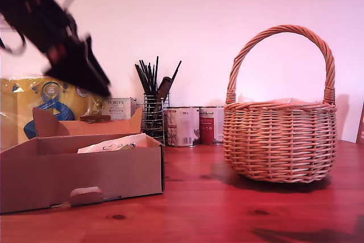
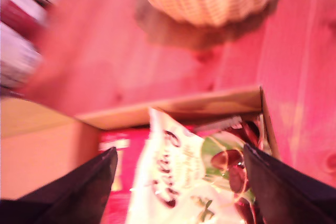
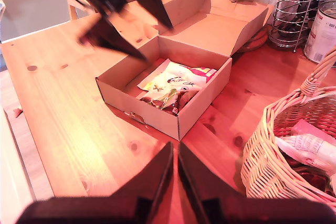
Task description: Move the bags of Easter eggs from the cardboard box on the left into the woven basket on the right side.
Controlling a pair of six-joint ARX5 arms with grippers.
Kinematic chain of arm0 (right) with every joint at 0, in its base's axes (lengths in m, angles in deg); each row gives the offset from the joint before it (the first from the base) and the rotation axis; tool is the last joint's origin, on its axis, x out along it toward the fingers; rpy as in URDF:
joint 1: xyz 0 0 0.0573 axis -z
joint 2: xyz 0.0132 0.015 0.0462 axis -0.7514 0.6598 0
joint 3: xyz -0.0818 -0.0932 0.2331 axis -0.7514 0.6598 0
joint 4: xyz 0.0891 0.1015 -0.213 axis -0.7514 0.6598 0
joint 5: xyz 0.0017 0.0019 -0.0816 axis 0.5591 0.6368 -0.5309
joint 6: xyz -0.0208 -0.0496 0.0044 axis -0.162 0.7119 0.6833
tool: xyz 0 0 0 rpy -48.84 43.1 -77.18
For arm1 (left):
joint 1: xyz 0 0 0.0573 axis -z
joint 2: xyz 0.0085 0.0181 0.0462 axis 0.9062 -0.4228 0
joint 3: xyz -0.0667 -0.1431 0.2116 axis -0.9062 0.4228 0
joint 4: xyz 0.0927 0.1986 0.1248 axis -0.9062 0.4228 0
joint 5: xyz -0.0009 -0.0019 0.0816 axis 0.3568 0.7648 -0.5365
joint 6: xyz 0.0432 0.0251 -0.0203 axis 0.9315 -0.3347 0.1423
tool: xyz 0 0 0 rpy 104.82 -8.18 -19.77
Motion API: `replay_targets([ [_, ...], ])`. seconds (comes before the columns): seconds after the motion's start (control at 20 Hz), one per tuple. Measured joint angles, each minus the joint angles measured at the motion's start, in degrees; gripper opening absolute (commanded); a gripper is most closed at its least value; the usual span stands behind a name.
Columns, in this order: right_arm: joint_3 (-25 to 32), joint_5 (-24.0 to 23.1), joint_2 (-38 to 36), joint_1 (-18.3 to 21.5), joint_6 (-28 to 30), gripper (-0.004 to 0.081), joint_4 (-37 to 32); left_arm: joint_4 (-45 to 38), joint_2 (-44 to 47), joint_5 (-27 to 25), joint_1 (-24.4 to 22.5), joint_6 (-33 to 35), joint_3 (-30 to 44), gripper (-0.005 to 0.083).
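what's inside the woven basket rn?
The woven basket holds at least one white bag with a pink one beside it; anything deeper is covered by them and the wall.

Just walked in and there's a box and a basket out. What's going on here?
I'm moving egg bags from the box to the basket. My first gripper hangs over the box with jaws open above a white bag, holding nothing. My second gripper is shut and empty, between box and basket. Some bags already lie in the basket; more remain in the box.
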Motion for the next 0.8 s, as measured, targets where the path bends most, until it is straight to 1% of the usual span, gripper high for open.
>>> replay_targets([
  [0.25,0.0,0.0,0.0,0.0,0.0,-0.0013,0.0,-7.9,-9.9,1.5,0.0,0.5,0.0,0.0695],
  [0.4,0.0,0.0,0.0,0.0,0.0,-0.0013,0.0,-8.7,-13.7,1.6,0.0,0.7,0.0,0.0695],
  [0.55,0.0,0.0,0.0,0.0,0.0,-0.0013,0.0,-10.1,-16.4,1.7,0.0,0.7,0.0,0.0695],
  [0.75,0.0,0.0,0.0,0.0,0.0,-0.0013,0.4,-14.3,-17.5,2.6,0.0,0.6,0.0,0.0695],
  [0.8,0.0,0.0,0.0,0.0,0.0,-0.0013,0.5,-14.3,-17.7,2.8,0.0,0.4,0.0,0.0695],
])
